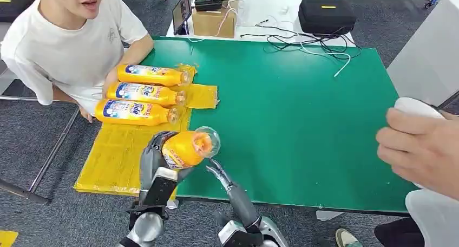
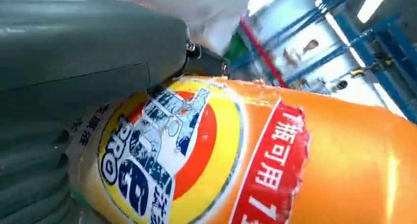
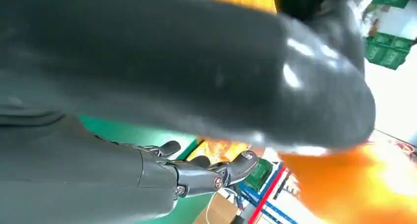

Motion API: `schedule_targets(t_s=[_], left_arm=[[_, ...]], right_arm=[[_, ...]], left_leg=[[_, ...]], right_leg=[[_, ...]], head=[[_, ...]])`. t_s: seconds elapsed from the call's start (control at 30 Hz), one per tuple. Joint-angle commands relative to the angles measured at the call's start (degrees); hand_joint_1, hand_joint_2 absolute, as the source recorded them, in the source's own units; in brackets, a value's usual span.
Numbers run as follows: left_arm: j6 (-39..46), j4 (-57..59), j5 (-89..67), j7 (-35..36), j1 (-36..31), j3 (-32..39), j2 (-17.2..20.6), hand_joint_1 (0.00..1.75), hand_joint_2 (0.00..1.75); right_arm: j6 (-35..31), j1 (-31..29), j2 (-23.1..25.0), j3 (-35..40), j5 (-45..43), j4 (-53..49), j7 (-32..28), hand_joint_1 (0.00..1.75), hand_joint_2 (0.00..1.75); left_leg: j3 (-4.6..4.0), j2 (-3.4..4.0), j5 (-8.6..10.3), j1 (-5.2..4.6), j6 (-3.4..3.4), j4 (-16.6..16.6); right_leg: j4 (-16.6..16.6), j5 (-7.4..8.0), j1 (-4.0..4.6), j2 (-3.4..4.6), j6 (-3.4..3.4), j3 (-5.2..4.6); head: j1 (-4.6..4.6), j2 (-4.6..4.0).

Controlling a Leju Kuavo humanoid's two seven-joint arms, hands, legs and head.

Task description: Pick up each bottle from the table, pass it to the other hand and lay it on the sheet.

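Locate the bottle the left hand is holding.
In the head view, the held bottle sits in the left hand, above the yellow sheet's right edge, near the three laid bottles.

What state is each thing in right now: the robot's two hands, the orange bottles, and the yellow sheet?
Left hand: grips the orange plastic bottle.
Held orange plastic bottle: lifted, above the sheet's edge.
Right hand: fingers apart, holding nothing.
Three orange bottles: lying side by side on the sheet.
Yellow sheet: flat on the green table.

Seated at the far-left corner of the green table [image 1: 303, 95]: a person in a white T-shirt [image 1: 70, 41]. Beyond it, on a white table [image 1: 265, 11]: cardboard box [image 1: 214, 22], black case [image 1: 326, 15], tangled cables [image 1: 303, 44]. At right: another person's hand [image 1: 419, 149].
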Motion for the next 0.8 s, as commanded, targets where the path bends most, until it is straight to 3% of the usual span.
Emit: schedule_targets(t_s=[0.03,0.1,0.13,0.17,0.27,0.4,0.8], left_arm=[[0.4,21.3,-22.8,5.7,-10.7,16.0,4.4,1.75,1.75],[-1.4,27.5,-27.4,10.9,-13.9,12.7,8.0,1.75,1.75],[-1.9,27.8,-27.1,10.6,-14.2,12.8,8.5,1.75,1.75],[-4.8,32.8,-32.1,16.4,-16.8,11.1,10.3,1.75,1.75],[-9.0,38.1,-38.1,21.9,-19.7,9.0,12.7,1.75,1.75],[-16.8,41.4,-39.2,24.1,-21.2,8.9,14.5,1.75,1.75],[-16.6,41.4,-39.1,23.9,-21.0,9.0,14.5,1.75,1.75]], right_arm=[[0.2,-0.2,1.5,-5.0,-1.2,4.4,-1.6,0.00,0.00],[0.3,0.0,1.8,-5.6,-1.5,4.9,-2.1,0.00,0.00],[0.2,0.0,1.8,-5.6,-1.5,4.9,-2.1,0.00,0.00],[0.2,0.1,2.3,-6.1,-1.8,5.1,-2.4,0.00,0.00],[0.1,0.3,3.2,-7.0,-2.4,5.1,-2.5,0.00,0.00],[0.0,0.5,3.9,-7.5,-3.7,5.6,-2.5,0.00,0.00],[-0.1,0.6,3.9,-7.4,-3.7,5.6,-2.5,0.00,0.00]], left_leg=[[0.21,0.03,0.02,0.05,-0.10,-0.1],[0.24,0.02,0.00,0.09,-0.11,-0.1],[0.24,-0.03,0.03,0.06,-0.10,-0.1],[0.26,-0.04,0.01,0.08,-0.12,-0.1],[0.19,0.02,0.01,0.11,-0.12,-0.1],[0.14,0.00,-0.01,0.14,-0.11,0.0],[0.60,0.16,0.06,0.09,-0.29,-0.1]], right_leg=[[-0.1,0.00,0.06,0.01,-0.12,0.20],[-0.1,-0.02,0.10,-0.01,-0.14,0.25],[-0.1,-0.03,0.06,-0.08,-0.13,0.25],[-0.1,-0.05,0.08,-0.08,-0.16,0.28],[0.0,-0.03,0.11,-0.03,-0.14,0.20],[0.0,-0.03,0.14,-0.04,-0.12,0.15],[0.0,0.10,0.13,0.12,-0.32,0.54]], head=[[-0.02,0.00],[0.00,0.00],[-0.02,0.00],[-0.02,0.00],[-0.02,0.00],[-0.02,0.00],[0.00,0.00]])
